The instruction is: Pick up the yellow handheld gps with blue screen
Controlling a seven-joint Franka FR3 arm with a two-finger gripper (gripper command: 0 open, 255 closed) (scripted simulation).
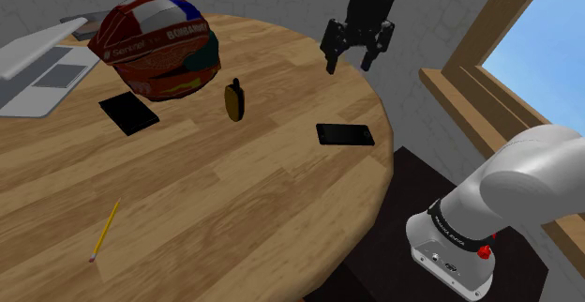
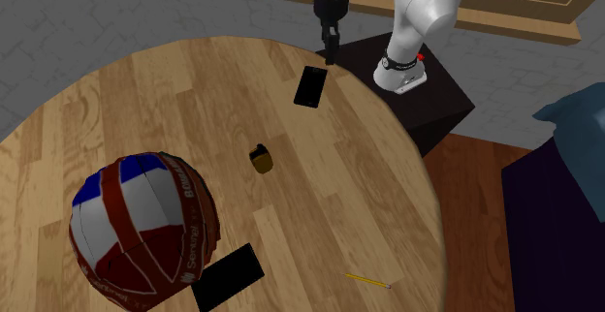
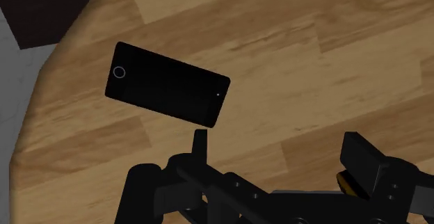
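Observation:
The handheld GPS (image 1: pixel 235 100) is a small dark-yellow device standing on the round wooden table (image 1: pixel 234 216), just right of the helmet in the shoulder view. In the second exterior view the GPS (image 2: pixel 260 158) sits near the table's middle. My black gripper (image 1: pixel 350 66) hangs open in the air above the table's far edge, well apart from the GPS and holding nothing. From the other side, the gripper (image 2: pixel 330 48) hovers just beyond a black phone (image 2: pixel 310 85). In the wrist view the fingers (image 3: pixel 199 142) stand apart above bare wood, and a yellow sliver (image 3: pixel 342 182) peeks beside the other finger.
A red, white and blue helmet (image 1: pixel 157 47) stands near the GPS. A black phone (image 1: pixel 344 134) lies close to the table edge under the gripper, a black slab (image 1: pixel 131 113) lies by the helmet, a laptop (image 1: pixel 42 66) sits at the far left and a pencil (image 1: pixel 105 230) lies near the front.

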